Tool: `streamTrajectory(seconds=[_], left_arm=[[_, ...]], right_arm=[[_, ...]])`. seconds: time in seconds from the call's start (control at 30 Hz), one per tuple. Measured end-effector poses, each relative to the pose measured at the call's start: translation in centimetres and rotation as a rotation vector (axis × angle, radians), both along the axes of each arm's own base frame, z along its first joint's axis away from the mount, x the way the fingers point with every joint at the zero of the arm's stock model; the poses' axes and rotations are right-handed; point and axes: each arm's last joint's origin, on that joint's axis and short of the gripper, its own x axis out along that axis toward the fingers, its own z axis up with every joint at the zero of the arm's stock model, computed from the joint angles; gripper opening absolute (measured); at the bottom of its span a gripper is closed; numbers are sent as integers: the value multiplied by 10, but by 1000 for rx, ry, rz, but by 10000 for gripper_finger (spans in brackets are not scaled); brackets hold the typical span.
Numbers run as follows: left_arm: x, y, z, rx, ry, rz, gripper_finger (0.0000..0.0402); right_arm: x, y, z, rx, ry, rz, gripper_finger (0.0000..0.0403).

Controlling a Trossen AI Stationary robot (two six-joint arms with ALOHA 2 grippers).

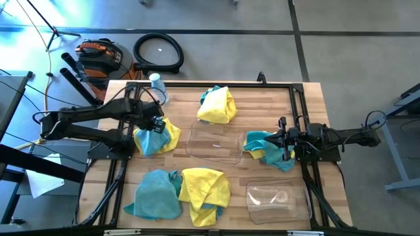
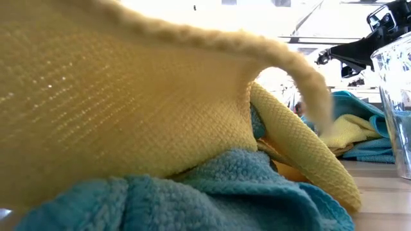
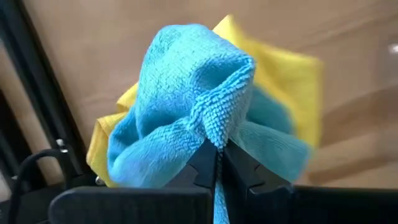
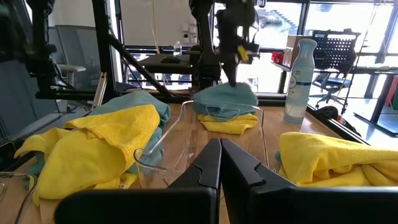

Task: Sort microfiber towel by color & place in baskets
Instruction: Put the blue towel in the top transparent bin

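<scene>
Gripping: left gripper (image 3: 217,163) pinches a teal towel (image 3: 193,93) lying over a yellow towel (image 3: 292,74), left of the central basket (image 1: 213,141).
Waiting: right gripper (image 4: 219,163) clenched, empty, above a teal-yellow heap (image 1: 266,147).
Second basket (image 1: 277,198): near right corner.

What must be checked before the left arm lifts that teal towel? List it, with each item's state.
1. Left gripper pinched shut on the teal towel: ok.
2. Yellow towel beneath it free of the pinch: cannot tell; it lies right under the teal one.
3. Centre basket beside the left gripper holds nothing: ok.
4. Near basket also holds nothing, so either colour can go to either: ok.
5. Right gripper shut, holding nothing, on the far side of the centre basket: ok.
</scene>
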Motion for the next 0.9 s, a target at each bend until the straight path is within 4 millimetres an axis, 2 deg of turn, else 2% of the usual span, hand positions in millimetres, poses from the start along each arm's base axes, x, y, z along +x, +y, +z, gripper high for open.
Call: streamTrajectory(seconds=[0.2, 0.33, 0.47, 0.73, 0.9], left_arm=[[14, -15, 61, 80, -120, -40, 1], [32, -26, 95, 154, -202, -92, 0], [58, -34, 120, 204, -242, -139, 0], [121, -50, 164, 283, -295, -353, 0], [148, -60, 196, 337, -380, -459, 0]], right_arm=[[0, 0, 0, 1, -1, 0, 0], [0, 0, 0, 1, 0, 0, 0], [0, 0, 0, 0, 0, 0, 0], [0, 0, 0, 0, 0, 0, 0], [0, 0, 0, 0, 0, -1, 0]])
